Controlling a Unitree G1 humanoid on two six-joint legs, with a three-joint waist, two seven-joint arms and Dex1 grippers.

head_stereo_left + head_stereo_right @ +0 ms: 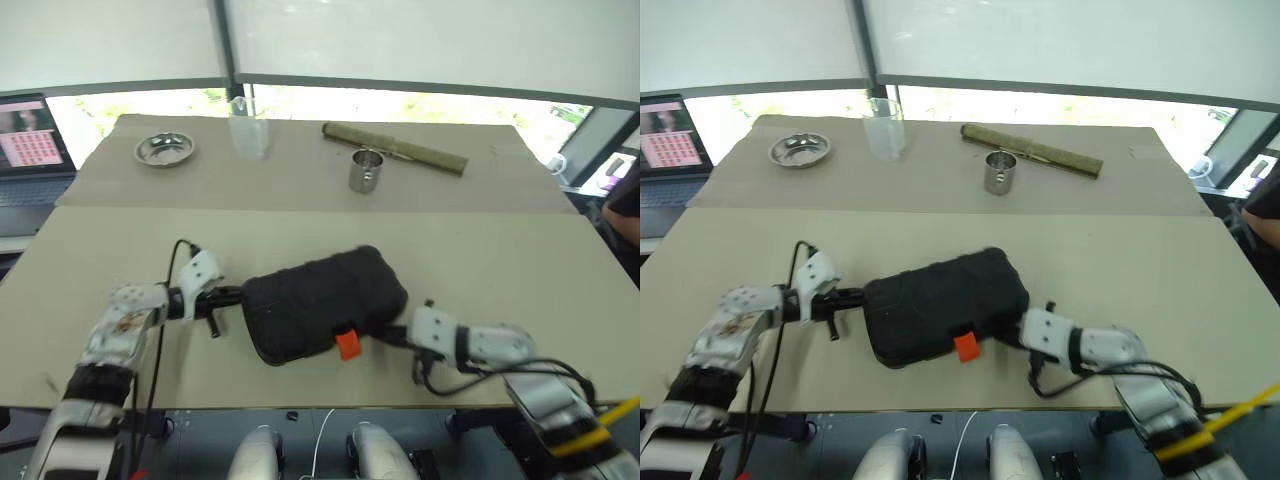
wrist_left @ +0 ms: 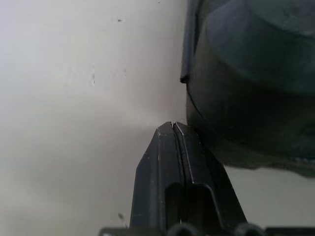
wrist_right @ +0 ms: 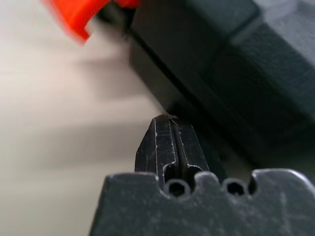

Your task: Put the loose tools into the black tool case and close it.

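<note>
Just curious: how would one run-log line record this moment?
black plastic tool case: closed, on table | left gripper: shut, at one end | right gripper: shut, opposite end

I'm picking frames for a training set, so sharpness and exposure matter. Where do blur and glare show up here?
Head views: the window band behind the table is blown out white, while the black tool case stays sharp. Right wrist view: the orange latch is smeared and the case surface soft. Left wrist view: the case is soft and out of focus beside the closed left gripper.

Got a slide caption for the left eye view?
Both shut end effectors, left and right, flank the closed black tool case.
</note>
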